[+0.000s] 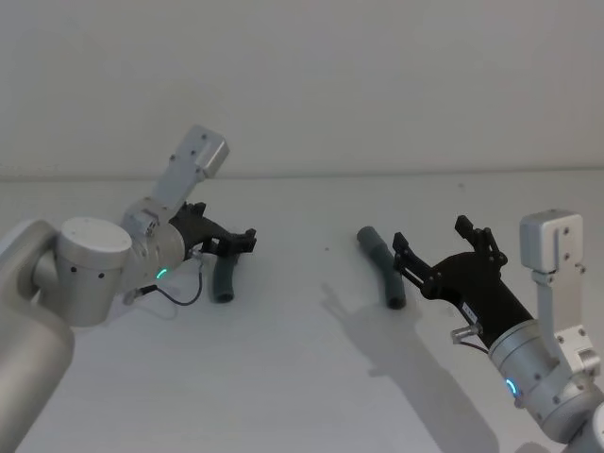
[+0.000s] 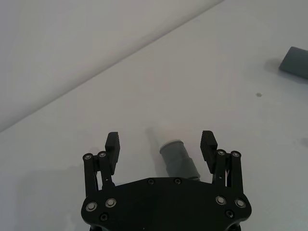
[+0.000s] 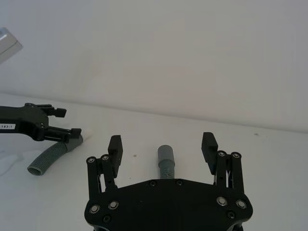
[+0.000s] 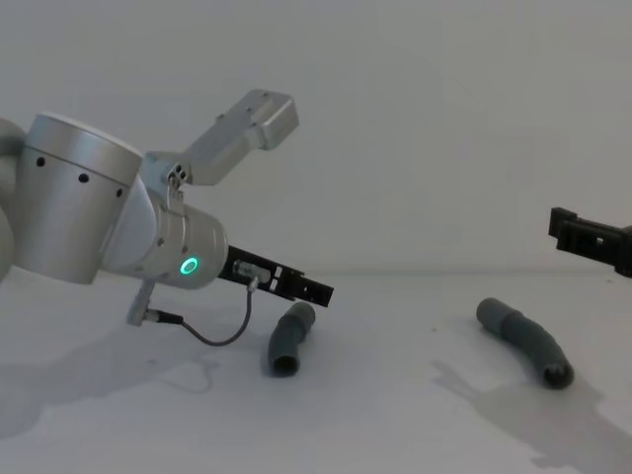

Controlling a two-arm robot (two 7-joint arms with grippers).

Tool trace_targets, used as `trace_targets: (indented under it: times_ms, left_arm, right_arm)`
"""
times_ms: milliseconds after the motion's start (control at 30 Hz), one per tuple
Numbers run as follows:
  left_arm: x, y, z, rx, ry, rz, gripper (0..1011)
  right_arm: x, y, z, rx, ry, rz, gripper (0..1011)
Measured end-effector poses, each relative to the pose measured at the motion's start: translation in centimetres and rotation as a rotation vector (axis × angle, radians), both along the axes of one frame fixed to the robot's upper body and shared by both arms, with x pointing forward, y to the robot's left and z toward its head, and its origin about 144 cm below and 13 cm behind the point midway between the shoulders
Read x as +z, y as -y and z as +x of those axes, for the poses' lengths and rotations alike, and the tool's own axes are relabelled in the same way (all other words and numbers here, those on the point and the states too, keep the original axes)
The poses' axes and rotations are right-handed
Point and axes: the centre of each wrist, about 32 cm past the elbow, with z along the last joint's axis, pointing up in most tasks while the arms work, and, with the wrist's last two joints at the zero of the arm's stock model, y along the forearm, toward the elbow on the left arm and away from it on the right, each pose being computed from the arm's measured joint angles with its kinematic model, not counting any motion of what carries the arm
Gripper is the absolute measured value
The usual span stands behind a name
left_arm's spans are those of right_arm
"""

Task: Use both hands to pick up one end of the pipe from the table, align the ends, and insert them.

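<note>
Pre-grasp on both sides, nothing picked up yet. Left gripper (image 1: 241, 242) sits left of centre in the head view, jaws spread wide, nothing between them gripped. It hangs right over the upper end of the left pipe piece (image 1: 225, 278). In the left wrist view that gripper (image 2: 160, 140) frames the piece (image 2: 179, 161) right of centre, round collar end poking out between the jaws w/ clear gaps either side.

Right gripper (image 1: 431, 234), lower right of the head view, is also wide open and empty, nose pointed at the right pipe piece (image 1: 382, 267) just right of centre. The right wrist view shows it (image 3: 162, 142) lined up on that piece (image 3: 166, 161), approx centred.

Both pieces lie flat on the white table (image 1: 302, 377), well apart from each other.

Next, I'd say: each arm eases in so the jaws straddle its piece close behind the mouth, then closes and lifts. After that the two mouths have to be turned to face each other. The bends make that fiddly, so a grip near the end should help aim.

Looks: dark grey, short, slightly bent tubes. Ribbed hose-like body w/ a smooth wider collar at the end. A paler stub beyond the left collar? Can't tell for sure.
</note>
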Motion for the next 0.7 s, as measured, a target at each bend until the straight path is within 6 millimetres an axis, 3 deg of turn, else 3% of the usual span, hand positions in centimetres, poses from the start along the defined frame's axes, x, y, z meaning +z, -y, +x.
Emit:
trace_targets:
  times_ms: [700]
  left_arm:
    - [-0.05,0.29,-0.80,0.014,-0.077,-0.022,1001]
  right_arm:
    - [0.00,0.00,0.00,0.000,0.000,0.000,1000]
